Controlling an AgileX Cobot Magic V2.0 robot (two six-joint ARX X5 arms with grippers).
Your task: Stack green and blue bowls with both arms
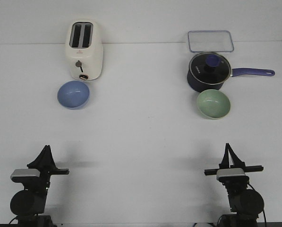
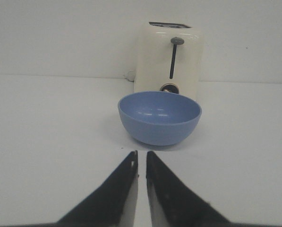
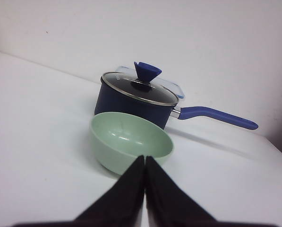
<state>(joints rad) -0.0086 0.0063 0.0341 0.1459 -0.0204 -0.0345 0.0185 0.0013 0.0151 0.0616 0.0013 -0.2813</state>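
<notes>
Blue bowl (image 1: 73,94) sits far left, nothing in it, just in front of the white toaster (image 1: 85,49). Green bowl (image 1: 214,104) sits far right, also holding nothing, just near of the lidded saucepan (image 1: 208,71), a clear container (image 1: 210,41) behind that. My left gripper (image 2: 141,158) and right gripper (image 3: 145,163) sit at the near edge, well short of the bowls, fingers pressed nearly together. Saucepan lettering is too small to read.

Pale green bowl (image 3: 130,142) upright on the white desk (image 3: 37,142), just in front of a dark blue saucepan (image 3: 131,105) with glass lid (image 3: 138,89) and long blue handle (image 3: 218,117). Clear container (image 3: 171,87) behind the pan. Black fingers (image 3: 157,198) pressed together, tips well short of the bowl.
</notes>
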